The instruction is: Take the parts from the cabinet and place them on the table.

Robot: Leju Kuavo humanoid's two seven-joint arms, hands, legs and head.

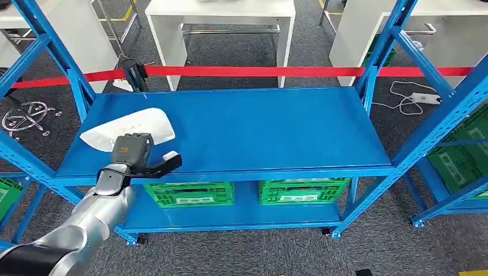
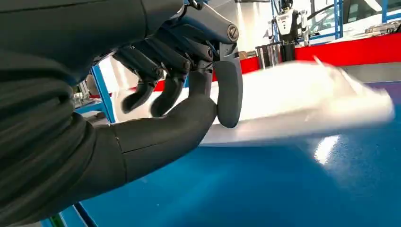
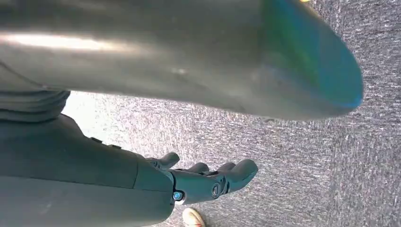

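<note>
Left arm (image 1: 86, 221): silver, enters head view from lower left and reaches up over the front edge of the top shelf.
Left hand (image 1: 133, 152): over the front-left part of the shelf top, at the near edge of the bag. Thumb closed against the fingers. In the left wrist view the fingers (image 2: 161, 80) are curled down to meet the thumb (image 2: 156, 137). Closed. Whether the fingertips touch the bag: cannot tell.
White bag (image 1: 129, 129): the part, a flat pale packet with faint print, at the left side of the top shelf, by the left hand. In the left wrist view it is blurred, seen against the blue surface (image 2: 302, 101).
Top shelf (image 1: 259, 129): blue metal, part of the blue cabinet frame (image 1: 374, 63).
Lower shelf: two green crates (image 1: 190, 192), (image 1: 302, 190) side by side.
Red tape (image 1: 253, 71): stretched across behind the cabinet.
White tables (image 1: 221, 17): beyond the tape, on grey carpet.
White power strip (image 1: 423, 98): on the floor, right of the cabinet, with cable.
More green crates (image 1: 463, 158): far right, in the next rack.
Right hand (image 3: 208, 182): hangs over grey carpet; fingers lie together, gently bent, holding nothing, open.
</note>
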